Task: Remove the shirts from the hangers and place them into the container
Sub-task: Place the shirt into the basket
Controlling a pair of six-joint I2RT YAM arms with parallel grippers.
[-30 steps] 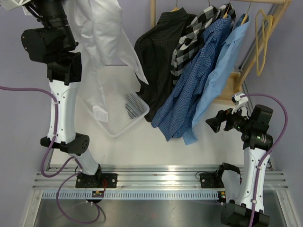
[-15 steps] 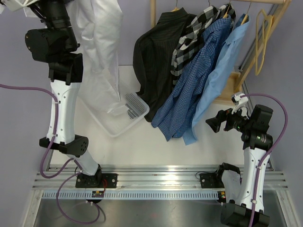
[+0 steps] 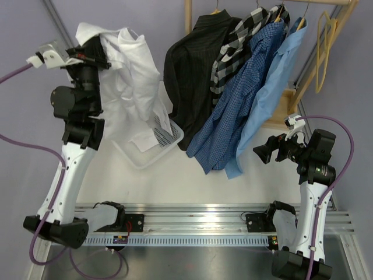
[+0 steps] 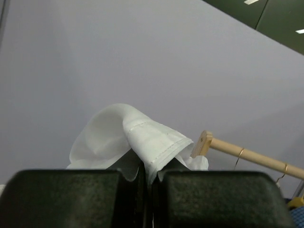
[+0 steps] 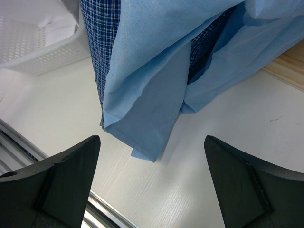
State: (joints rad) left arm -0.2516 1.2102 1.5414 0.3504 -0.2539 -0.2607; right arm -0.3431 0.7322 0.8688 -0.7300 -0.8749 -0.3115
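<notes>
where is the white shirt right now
In the top view the white shirt is at the upper left, pinched in the left gripper and hanging down into the basket, just left of the black shirt.

White table with a white perforated basket and wooden rack base.

White shirt: we see thin matt cloth, creased, with a stitched hem.
Black shirt: we see matt woven cloth with fine pale stripes.
Large-check shirt: soft matt cloth.
Blue check shirt: we see a fine matt weave.
Light blue shirt: smooth plain cloth, no shine.
Basket: white perforated plastic with a faint sheen.
Hanger: yellow, thin and smooth; we cannot tell wood from plastic.
Rail: pale, smooth bare wood.
Table: white and matt; we make out a faint fine grain.
Base rails: brushed metal, dully shining.
Cables: smooth purple sheath.
Left gripper: matt black plastic, fine-grained.
</notes>
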